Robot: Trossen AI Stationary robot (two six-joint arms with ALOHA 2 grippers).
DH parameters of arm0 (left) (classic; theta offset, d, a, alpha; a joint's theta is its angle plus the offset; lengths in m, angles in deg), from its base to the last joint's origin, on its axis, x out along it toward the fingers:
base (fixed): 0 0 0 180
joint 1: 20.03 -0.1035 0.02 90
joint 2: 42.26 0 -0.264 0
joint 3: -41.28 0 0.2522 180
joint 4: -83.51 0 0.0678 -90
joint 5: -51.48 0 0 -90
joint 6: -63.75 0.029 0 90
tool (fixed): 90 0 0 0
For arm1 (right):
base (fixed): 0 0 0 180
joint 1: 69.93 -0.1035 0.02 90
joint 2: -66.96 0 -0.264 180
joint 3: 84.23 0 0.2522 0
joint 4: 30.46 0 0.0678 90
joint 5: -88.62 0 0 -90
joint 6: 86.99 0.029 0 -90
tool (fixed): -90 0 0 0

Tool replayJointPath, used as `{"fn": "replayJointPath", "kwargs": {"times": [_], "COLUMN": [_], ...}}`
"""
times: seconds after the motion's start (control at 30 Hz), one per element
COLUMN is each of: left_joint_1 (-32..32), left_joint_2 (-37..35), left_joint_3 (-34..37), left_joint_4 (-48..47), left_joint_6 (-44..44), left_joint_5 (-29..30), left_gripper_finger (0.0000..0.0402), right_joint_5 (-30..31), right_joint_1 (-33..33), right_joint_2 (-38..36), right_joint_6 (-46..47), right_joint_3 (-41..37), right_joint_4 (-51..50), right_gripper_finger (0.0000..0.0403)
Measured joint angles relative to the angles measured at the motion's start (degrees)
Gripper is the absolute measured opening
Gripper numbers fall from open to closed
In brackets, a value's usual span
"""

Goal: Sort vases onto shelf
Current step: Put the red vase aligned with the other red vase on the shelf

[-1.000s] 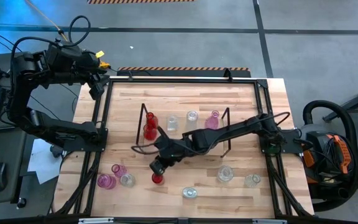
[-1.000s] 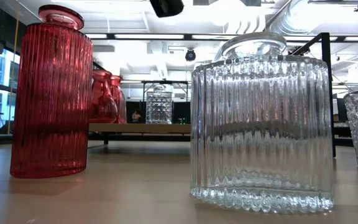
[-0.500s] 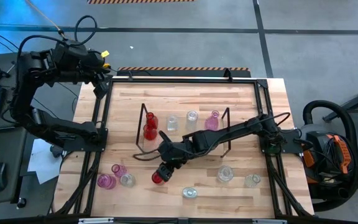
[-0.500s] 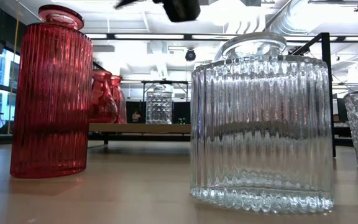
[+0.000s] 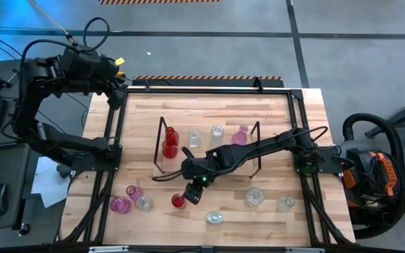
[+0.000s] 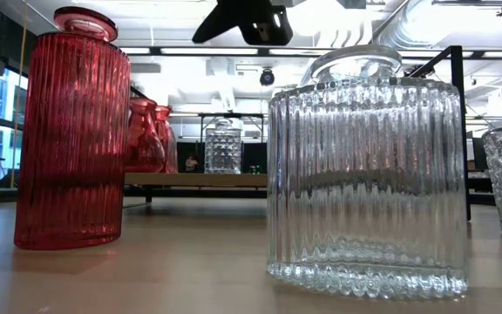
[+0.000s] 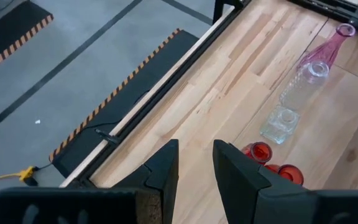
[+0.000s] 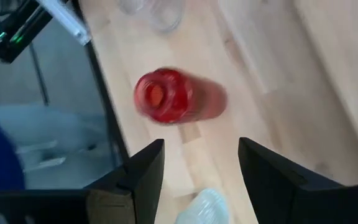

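Note:
A ribbed red vase (image 5: 178, 201) (image 8: 166, 96) (image 6: 72, 131) stands upright on its base on the table, near the front. My right gripper (image 5: 190, 195) (image 8: 201, 144) hangs open just to its right and above it, touching nothing. The shelf (image 5: 160, 137) in the table's middle carries two red vases (image 5: 169, 140), two clear ones (image 5: 217, 132) and a pink one (image 5: 240, 135). My left gripper (image 5: 118, 95) (image 7: 196, 146) waits high over the far left corner, with a narrow gap between its fingers and nothing in it.
Loose vases stand along the front: two pink (image 5: 120, 204) and a clear one (image 5: 143, 203) at the left, clear ones at the middle (image 5: 214, 218) (image 6: 369, 174) and the right (image 5: 255, 196) (image 5: 285, 204). A black metal frame (image 5: 111, 140) edges the table.
My right gripper has opened, rolled its wrist and drawn a little toward the table's right edge, off the top of the red vase. The red vase has stayed upright in the same place on the table.

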Motion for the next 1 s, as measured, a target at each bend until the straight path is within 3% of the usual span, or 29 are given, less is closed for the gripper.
{"fn": "replayJointPath", "kwargs": {"times": [0.27,0.6,0.8,1.0], "left_joint_1": [0.0,0.0,0.02,0.02], "left_joint_2": [0.22,0.29,0.26,0.13], "left_joint_3": [0.0,0.0,0.0,0.0], "left_joint_4": [-0.01,-0.02,-0.02,-0.02], "left_joint_6": [-0.97,4.93,5.83,8.09], "left_joint_5": [-1.07,-1.07,-3.25,-5.88], "left_gripper_finger": [0.009,0.009,0.009,0.009], "right_joint_5": [5.23,8.08,8.9,11.32], "right_joint_1": [-0.04,0.57,-0.5,-2.85], "right_joint_2": [0.02,0.02,0.02,0.04], "right_joint_6": [-1.22,11.81,15.64,18.48], "right_joint_3": [-0.02,-0.04,-0.04,-0.04], "right_joint_4": [-0.9,7.79,15.01,15.16], "right_gripper_finger": [0.0188,0.0188,0.0188,0.0188]}}
